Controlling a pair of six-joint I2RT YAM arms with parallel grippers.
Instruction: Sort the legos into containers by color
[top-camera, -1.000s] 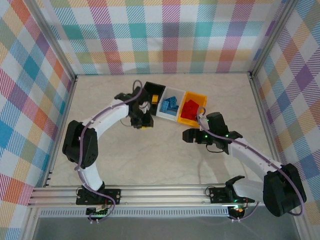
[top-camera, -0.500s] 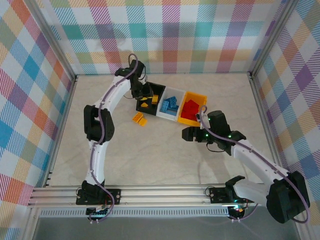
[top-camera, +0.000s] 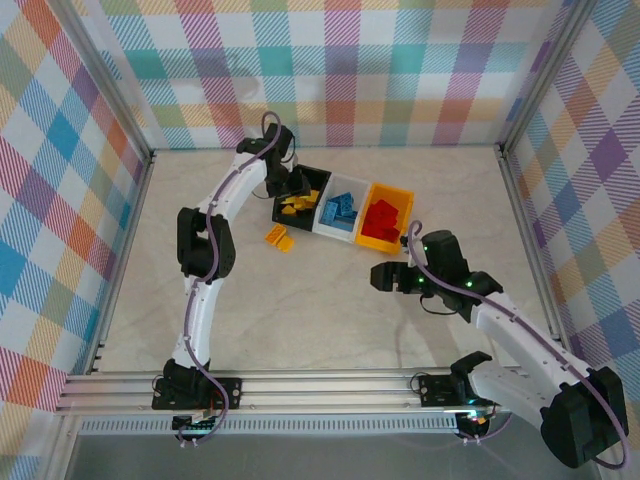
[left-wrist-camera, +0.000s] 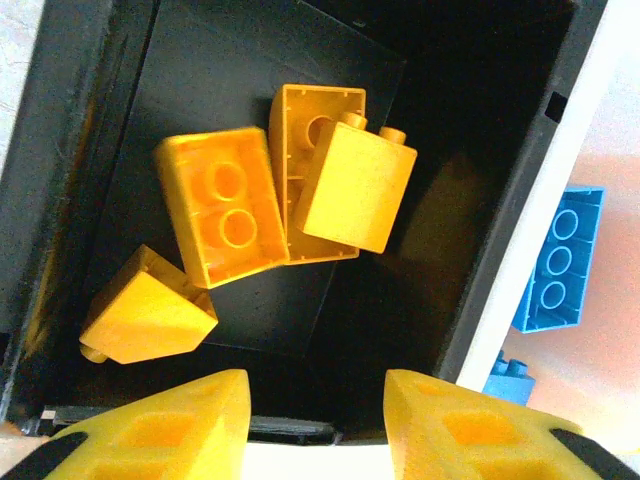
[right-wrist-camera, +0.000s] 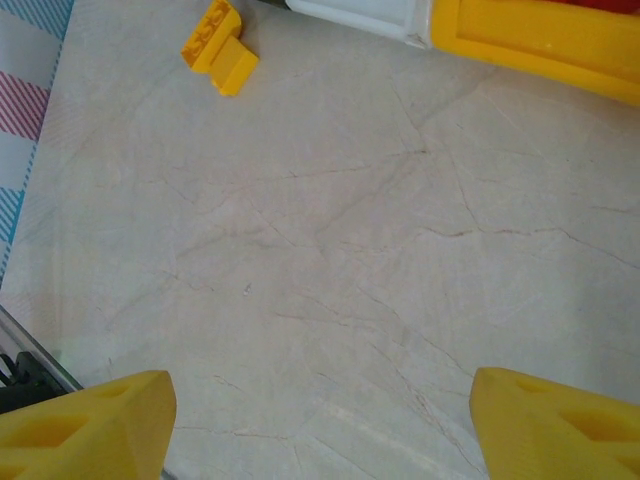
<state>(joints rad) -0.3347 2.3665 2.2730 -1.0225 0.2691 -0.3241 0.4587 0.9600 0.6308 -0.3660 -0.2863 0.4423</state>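
Marbled tabletop (top-camera: 330, 330) lies mostly bare. The left arm (top-camera: 215, 240) has swung from the table out over the black bin (left-wrist-camera: 60, 150). Its left gripper (left-wrist-camera: 315, 420) has just parted and is empty, so another yellow brick is sorted. Four yellow legos (left-wrist-camera: 215, 215) lie inside. The right gripper (right-wrist-camera: 320, 430) hovers spread wide, holding nothing. One loose yellow lego (top-camera: 278, 238) remains just beside the bin, probably next.

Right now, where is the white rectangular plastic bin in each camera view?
Top external: white rectangular plastic bin, middle of the three-bin row.
Left wrist: right edge, light blue plastic bricks inside.
Right wrist: top edge, centre.
Landmark: the yellow-orange plastic bin beside it, top and right wrist views.
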